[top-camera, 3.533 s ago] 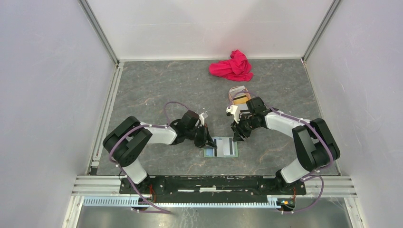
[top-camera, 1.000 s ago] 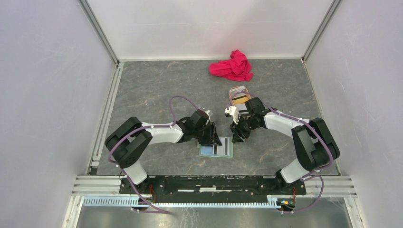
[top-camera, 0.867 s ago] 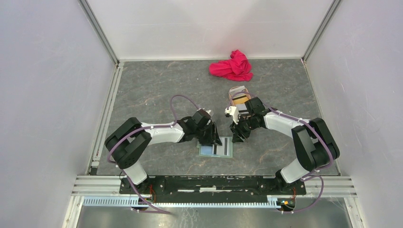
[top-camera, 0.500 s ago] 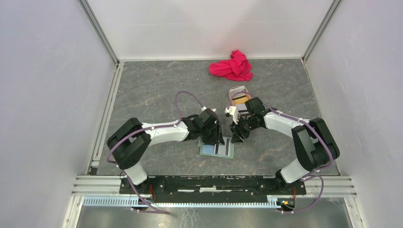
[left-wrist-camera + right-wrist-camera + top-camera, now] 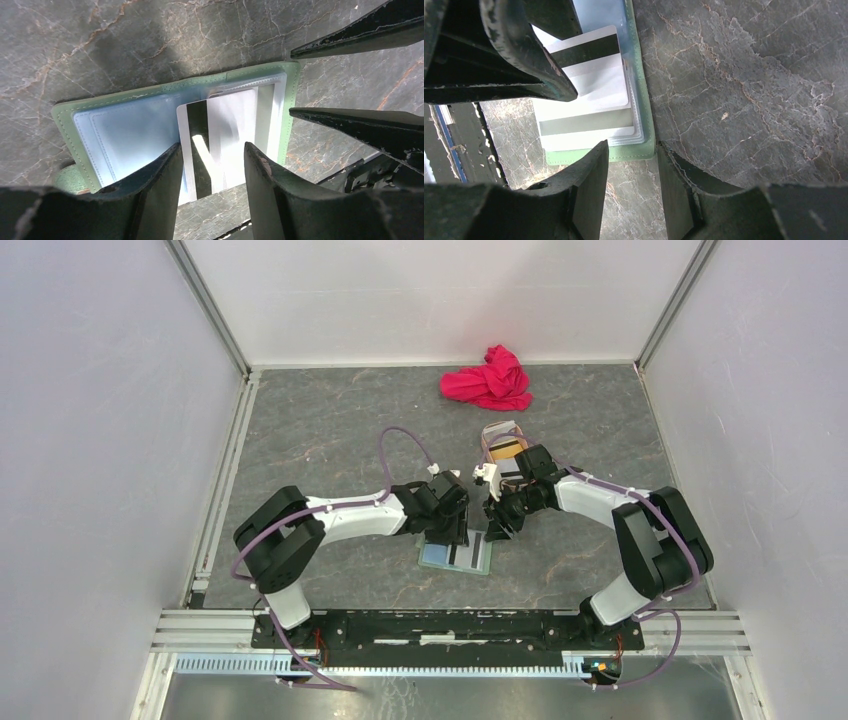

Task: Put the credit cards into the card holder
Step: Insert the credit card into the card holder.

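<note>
The sage-green card holder [image 5: 455,554] lies open on the table, pale blue inside [image 5: 125,135]. A white credit card [image 5: 225,135] with a black stripe sits partly in its right pocket and sticks out towards the holder's middle. A second card with a grey stripe [image 5: 584,122] lies under it. My left gripper [image 5: 212,155] hangs open over the striped card, one finger on each side. My right gripper [image 5: 631,150] is open at the holder's green corner [image 5: 644,152], with nothing between its fingers. An orange-yellow card [image 5: 507,448] rests in the tray.
The pinkish-tan tray [image 5: 497,430] stands just behind the right arm. A crumpled red cloth [image 5: 488,380] lies at the back. White walls with metal rails close in the grey marbled table [image 5: 330,430] on three sides.
My left gripper has moved only a little over the holder, and its jaws have widened. The right gripper has hardly moved.
</note>
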Tool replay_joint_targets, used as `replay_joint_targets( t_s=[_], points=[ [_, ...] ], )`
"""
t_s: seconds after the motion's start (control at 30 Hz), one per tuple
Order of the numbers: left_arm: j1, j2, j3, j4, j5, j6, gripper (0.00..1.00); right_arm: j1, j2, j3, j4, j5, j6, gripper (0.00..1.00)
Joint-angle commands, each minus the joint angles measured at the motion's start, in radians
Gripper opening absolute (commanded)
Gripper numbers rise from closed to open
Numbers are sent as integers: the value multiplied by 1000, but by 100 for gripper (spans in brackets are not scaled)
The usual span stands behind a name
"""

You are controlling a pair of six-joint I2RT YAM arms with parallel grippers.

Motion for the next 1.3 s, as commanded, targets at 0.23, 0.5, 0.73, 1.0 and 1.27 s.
replay_joint_targets(
  t_s=[0.23,0.5,0.73,1.0,1.27],
  points=[
    [-17,-5,45,3,13,74,56,-2,-23,16,21,-22,-1,47],
    [-23,10,18,128,124,28,56,-2,-17,11,27,-41,11,47],
    [-23,32,10,191,177,8,56,-3,-25,16,26,-44,9,47],
    [-21,-4,-50,255,165,0,55,-124,-108,55,-92,-43,-151,45],
    [-21,-198,-114,303,53,100,55,-160,-159,41,-179,-217,-359,21]
  ],
)
